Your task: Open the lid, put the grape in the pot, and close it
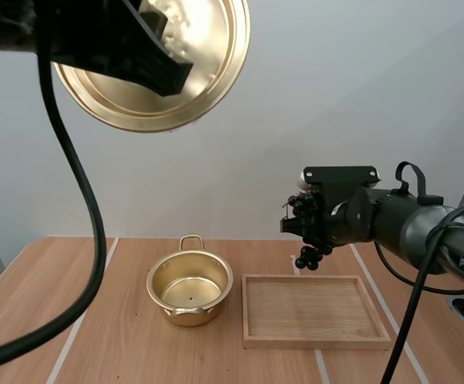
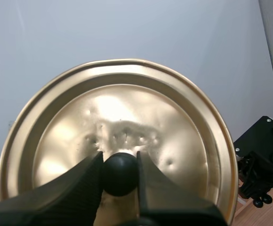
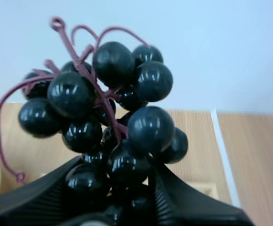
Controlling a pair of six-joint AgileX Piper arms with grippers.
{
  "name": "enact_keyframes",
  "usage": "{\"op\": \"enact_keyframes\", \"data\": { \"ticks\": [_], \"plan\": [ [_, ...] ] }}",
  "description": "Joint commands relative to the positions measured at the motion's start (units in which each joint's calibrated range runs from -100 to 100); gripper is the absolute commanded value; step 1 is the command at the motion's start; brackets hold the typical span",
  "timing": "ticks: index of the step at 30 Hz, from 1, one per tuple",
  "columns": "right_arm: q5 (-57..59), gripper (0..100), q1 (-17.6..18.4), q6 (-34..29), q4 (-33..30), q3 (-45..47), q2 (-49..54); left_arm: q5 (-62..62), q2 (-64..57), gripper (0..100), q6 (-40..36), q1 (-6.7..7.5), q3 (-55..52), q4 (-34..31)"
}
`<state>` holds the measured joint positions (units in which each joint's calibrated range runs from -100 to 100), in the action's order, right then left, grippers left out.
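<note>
while the left gripper [image 1: 166,64] holds the golden lid [image 1: 136,100] high at 11 o'clock from the open pot [image 1: 186,314] in the high view, the right gripper [image 1: 308,228] carries the bunch of black grapes [image 1: 310,256] at the pot's 2 o'clock, over the far edge of the wooden tray [image 1: 316,342] lying at its 3 o'clock on the table [image 1: 96,320]. left wrist view: the fingers clamp the lid's black knob [image 2: 120,174]. right wrist view: the fingers pinch the bunch's lower grapes, stems upward.

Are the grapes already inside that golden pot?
No: the pot stands empty on the table, and the right gripper holds the grapes up in the air.
</note>
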<state>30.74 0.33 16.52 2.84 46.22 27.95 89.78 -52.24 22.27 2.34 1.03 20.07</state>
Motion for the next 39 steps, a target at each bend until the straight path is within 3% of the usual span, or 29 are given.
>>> {"op": "enact_keyframes", "data": {
  "ticks": [1,8,15,23,30,32,35,36,37,38,39],
  "plan": [
    [2.7,0,4.6,8.2,0.7,-3.8,4.7,-1.0,-1.6,0,-1.2,0.22,6.4,0.4],
    [4.5,0,13.7,14.0,0.7,-6.2,5.5,-1.0,-3.3,0,-1.6,0.22,16.6,0.3],
    [-1.4,0,20.0,14.2,0.3,-6.2,2.4,-0.8,-4.0,0,-1.6,0.22,21.0,-2.3],
    [-6.5,0,20.9,14.2,-0.2,-6.2,-8.2,1.4,-4.1,0,-4.0,0.22,21.0,-8.6],
    [-7.3,0,20.9,14.1,-0.9,-6.2,-16.7,1.4,-4.1,0,-4.2,0.22,21.0,-9.3],
    [-7.3,23,20.9,14.1,-0.9,-6.2,-17.3,1.4,-4.1,0,-4.2,0.22,21.0,-9.3],
    [-7.8,67,20.9,13.9,0.2,-6.2,-17.5,1.4,-4.1,0,-4.2,0.22,21.0,-9.3],
    [-7.8,73,20.9,13.9,0.5,-6.2,-17.5,1.4,-4.1,0,-4.2,0.22,21.0,-9.3],
    [-7.8,89,20.9,13.8,1.1,-6.2,-17.5,1.4,-4.1,0,-4.2,0.22,21.0,-9.3],
    [-7.6,97,20.9,13.8,1.9,-6.2,-17.5,1.4,-4.0,0,-4.2,0.22,21.0,-9.3],
    [-7.6,100,20.9,13.8,2.0,-6.2,-17.5,1.4,-4.0,0,-4.2,0.22,21.0,-9.3]
  ]
}}
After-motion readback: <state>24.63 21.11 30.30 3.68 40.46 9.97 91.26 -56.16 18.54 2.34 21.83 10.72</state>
